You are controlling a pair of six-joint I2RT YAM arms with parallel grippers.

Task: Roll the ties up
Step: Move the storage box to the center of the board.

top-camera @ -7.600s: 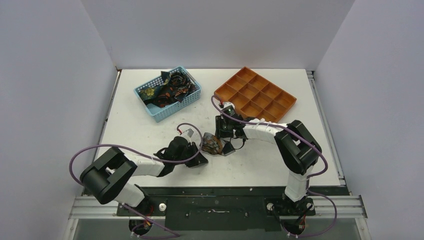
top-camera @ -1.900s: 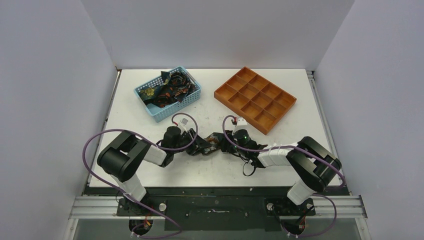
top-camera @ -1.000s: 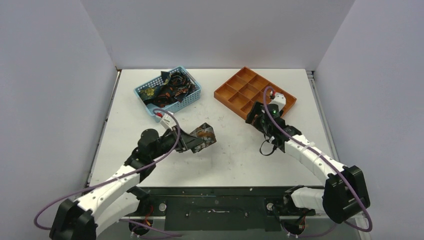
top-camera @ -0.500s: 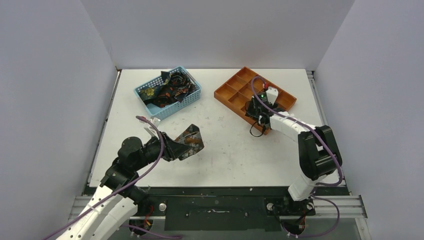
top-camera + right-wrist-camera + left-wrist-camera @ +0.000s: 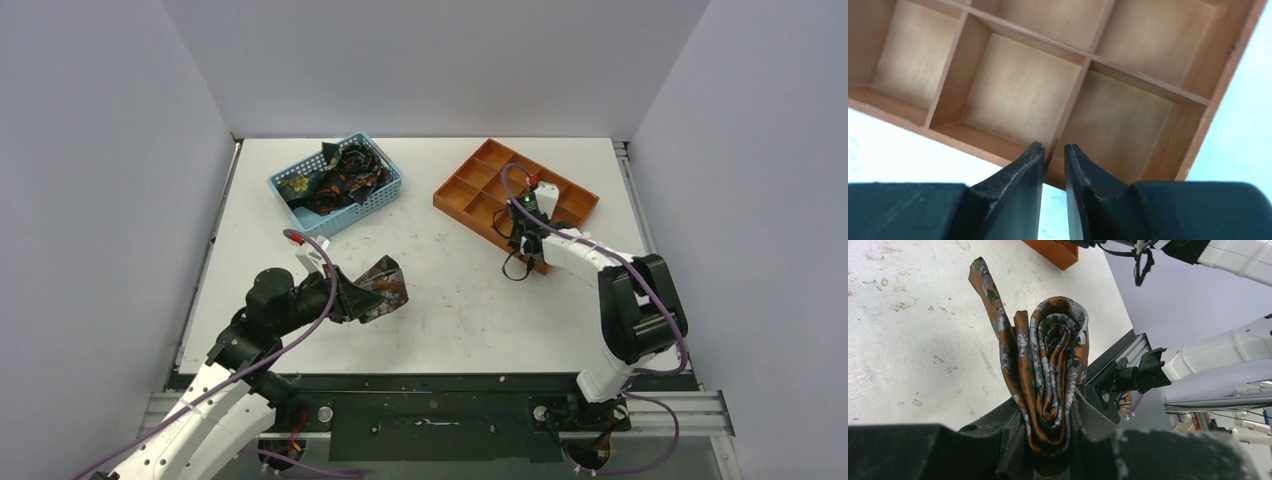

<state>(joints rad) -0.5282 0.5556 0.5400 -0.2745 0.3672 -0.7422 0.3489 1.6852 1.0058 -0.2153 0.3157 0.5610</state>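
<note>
So the left gripper (image 5: 1048, 437) has its fingers clamped on the bottom of a rolled tie (image 5: 1053, 355). It's brown-orange floral, loose tail beside the coil, held above the table (image 5: 460, 310). The right gripper (image 5: 1052, 150) fingers are nearly together, astride a divider at the near wall of the orange compartment tray (image 5: 1018, 95). More ties (image 5: 340, 178) are piled in the light-blue mesh basket (image 5: 345, 218).

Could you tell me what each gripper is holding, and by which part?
The left gripper clamps the rolled tie across the coil's base. The right gripper straddles an orange tray divider; whether it grips cannot be told.
</note>
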